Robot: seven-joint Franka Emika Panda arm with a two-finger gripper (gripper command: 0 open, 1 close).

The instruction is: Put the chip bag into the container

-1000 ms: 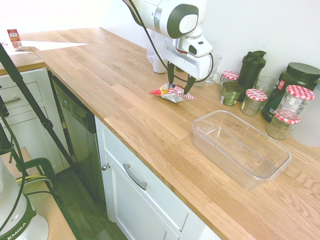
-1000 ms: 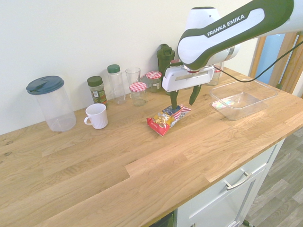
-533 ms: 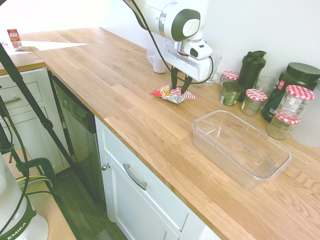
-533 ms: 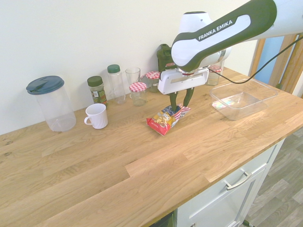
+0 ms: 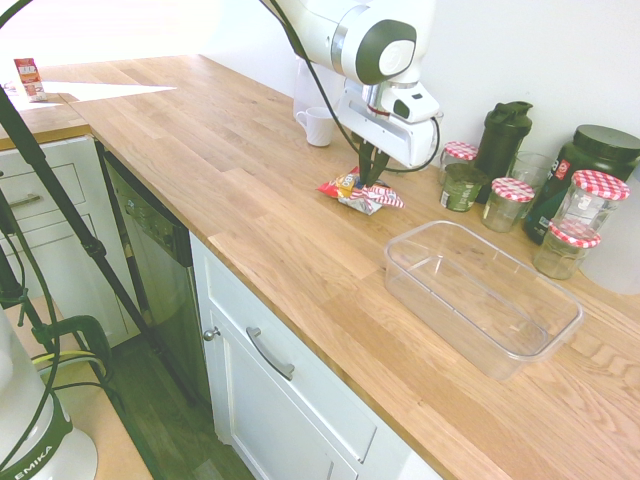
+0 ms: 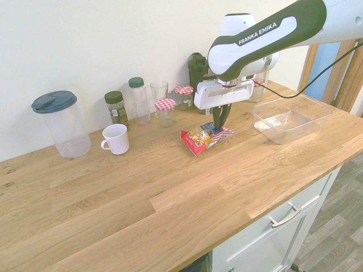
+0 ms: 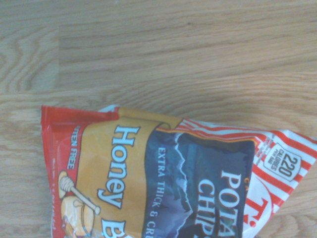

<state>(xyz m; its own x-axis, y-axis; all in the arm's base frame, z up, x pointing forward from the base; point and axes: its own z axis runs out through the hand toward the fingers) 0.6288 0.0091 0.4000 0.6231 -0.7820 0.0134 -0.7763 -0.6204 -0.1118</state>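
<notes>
On the wooden counter [image 5: 250, 200], between the white mug [image 5: 319, 126] and the clear plastic container [image 5: 480, 296], lies the chip bag [image 5: 360, 193], clearly outside the container and well apart from it. Seen from the first exterior view, its long axis runs roughly along the counter's length, with the plain red sealed end toward the mug side and the red-and-white striped end toward the container. From the second exterior view the bag [image 6: 204, 137] appears tilted: its red end rests low on the wood nearer the counter's front edge, while the striped end is raised toward the jars behind. Up close in the wrist view, the bag [image 7: 163, 183] shows yellow-orange print reading "Honey" and a dark panel reading "Extra Thick" and "Potato Chips", with stripes at one end.

Straight above it, the gripper [image 5: 371, 176] points down onto the bag's upper middle, toward the striped half. Its dark fingers stand close together with only a narrow gap, pinching the crinkled top of the bag between them. Much of the bag looks to rest on the counter; whether any part is lifted clear cannot be told.

Jars with red-checked lids [image 5: 511, 203] stand along the wall behind the container
</notes>
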